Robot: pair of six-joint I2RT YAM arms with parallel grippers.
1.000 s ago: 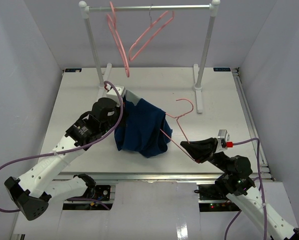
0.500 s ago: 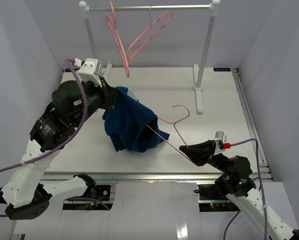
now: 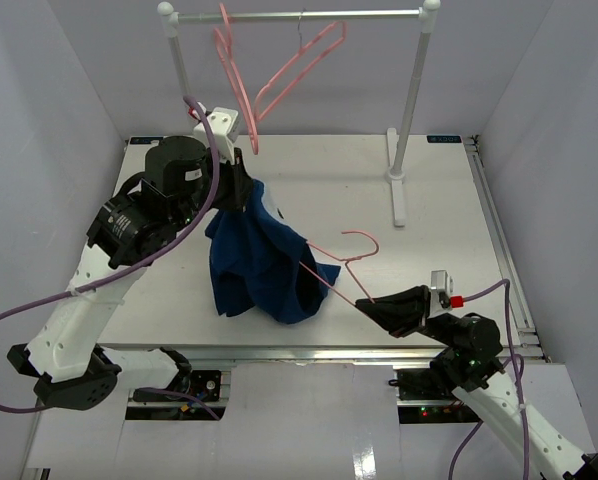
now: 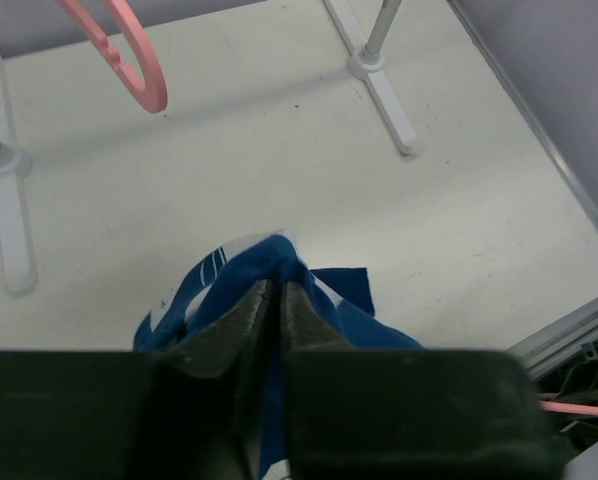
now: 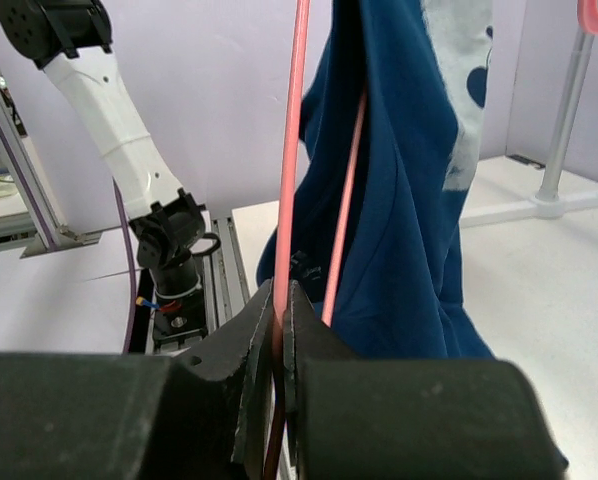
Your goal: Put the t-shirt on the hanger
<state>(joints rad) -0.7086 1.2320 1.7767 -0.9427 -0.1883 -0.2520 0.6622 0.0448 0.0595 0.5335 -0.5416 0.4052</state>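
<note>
The navy t-shirt (image 3: pixel 264 260) hangs from my left gripper (image 3: pixel 247 185), which is partly open at its top edge, raised above the table's left middle. In the left wrist view the cloth (image 4: pixel 279 262) is between the partly open jaws of the left gripper (image 4: pixel 275 290). My right gripper (image 3: pixel 367 302) is shut on a thin pink hanger (image 3: pixel 341 262) whose far end runs into the shirt; its hook curls up to the right. In the right wrist view the hanger's pink bar (image 5: pixel 294 150) rises from the shut right gripper (image 5: pixel 279 295) into the shirt (image 5: pixel 399 200).
A white clothes rail (image 3: pixel 299 15) on two posts stands at the back, with two more pink hangers (image 3: pixel 279 80) on it. Its feet (image 3: pixel 397 190) rest on the white table (image 3: pixel 439 240). One hanger's tip (image 4: pixel 129 50) shows in the left wrist view.
My left gripper has lifted the shirt from the table. My right gripper has followed slightly, keeping the hanger in the cloth.
</note>
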